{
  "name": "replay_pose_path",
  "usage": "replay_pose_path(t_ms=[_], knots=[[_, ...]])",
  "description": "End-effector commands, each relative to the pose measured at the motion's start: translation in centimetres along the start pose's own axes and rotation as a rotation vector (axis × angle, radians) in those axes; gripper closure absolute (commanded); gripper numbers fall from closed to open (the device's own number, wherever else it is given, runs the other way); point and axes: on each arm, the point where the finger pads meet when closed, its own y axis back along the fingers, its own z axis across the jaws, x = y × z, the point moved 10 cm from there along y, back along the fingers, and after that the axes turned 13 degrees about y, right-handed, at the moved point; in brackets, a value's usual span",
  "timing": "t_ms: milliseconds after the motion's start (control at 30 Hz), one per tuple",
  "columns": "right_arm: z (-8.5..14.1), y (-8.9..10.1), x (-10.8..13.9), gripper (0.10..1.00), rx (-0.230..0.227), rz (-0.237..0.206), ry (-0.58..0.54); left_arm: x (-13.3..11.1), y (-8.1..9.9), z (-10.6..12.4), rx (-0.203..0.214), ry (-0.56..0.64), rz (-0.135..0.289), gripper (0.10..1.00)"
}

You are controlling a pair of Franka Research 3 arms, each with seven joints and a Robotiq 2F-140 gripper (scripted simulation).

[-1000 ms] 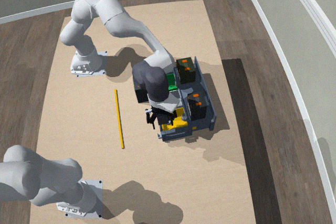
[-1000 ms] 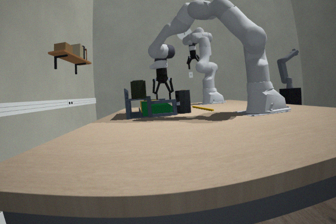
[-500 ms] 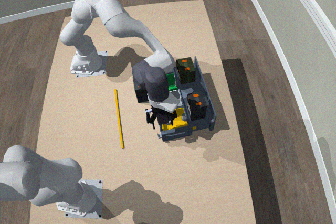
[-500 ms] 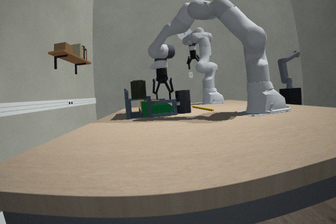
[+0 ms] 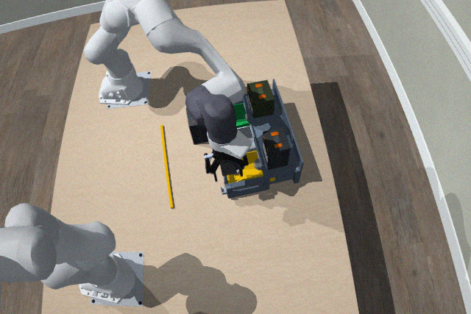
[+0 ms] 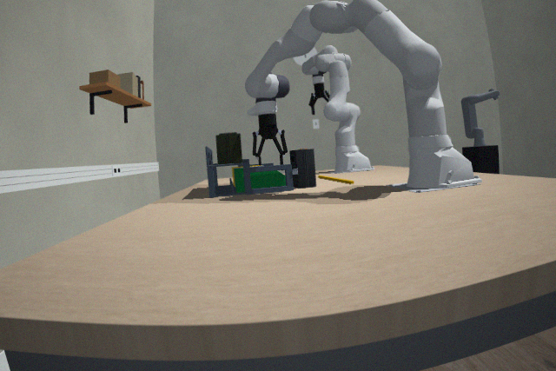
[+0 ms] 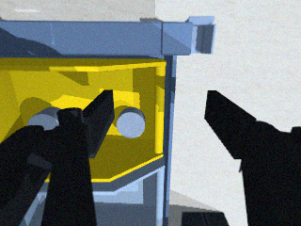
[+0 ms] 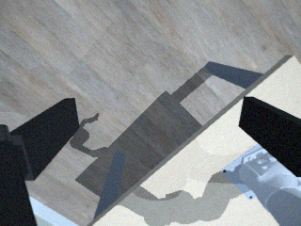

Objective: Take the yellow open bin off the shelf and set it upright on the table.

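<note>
The yellow open bin (image 5: 249,173) (image 7: 146,77) sits in the end bay of the blue-grey shelf (image 5: 247,191) (image 6: 246,180) (image 7: 94,38). Grey round parts, one of them a cylinder (image 7: 131,123), stand inside it. A green bin (image 5: 240,112) (image 6: 265,179) sits in the far bay; the middle bay is mostly hidden by the arm. My left gripper (image 5: 229,176) (image 6: 270,162) (image 7: 159,104) is part open above the yellow bin's front wall, one finger over the inside and one beyond the shelf's front edge, not touching. My right gripper (image 6: 321,106) (image 8: 159,112) is wide open and empty, high and away.
Two dark boxes with orange marks (image 5: 277,151) (image 5: 260,103) stand on the shelf's rear level. A black box (image 5: 197,136) (image 6: 304,168) stands on the table in front of the shelf. A yellow strip (image 5: 166,166) (image 6: 335,179) lies between the shelf and the arm bases.
</note>
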Motion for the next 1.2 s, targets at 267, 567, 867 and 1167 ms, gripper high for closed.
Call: replay_pose_path(t_ms=[267, 567, 867, 1167], knots=[[0.0, 0.0, 0.0, 0.098, 0.000, 0.000, 0.000, 0.1, -0.7, 0.0, 0.002, 0.003, 0.003, 0.481], [0.0, 0.0, 0.0, 0.098, 0.000, 0.000, 0.000, 0.1, -1.1, 0.0, 0.002, 0.003, 0.003, 0.481], [0.0, 0.0, 0.0, 0.098, 0.000, 0.000, 0.000, 0.1, -1.4, 0.0, 0.002, 0.003, 0.003, 0.481], [0.0, 0.0, 0.0, 0.098, 0.000, 0.000, 0.000, 0.1, -1.5, 0.0, 0.002, 0.003, 0.003, 0.481]])
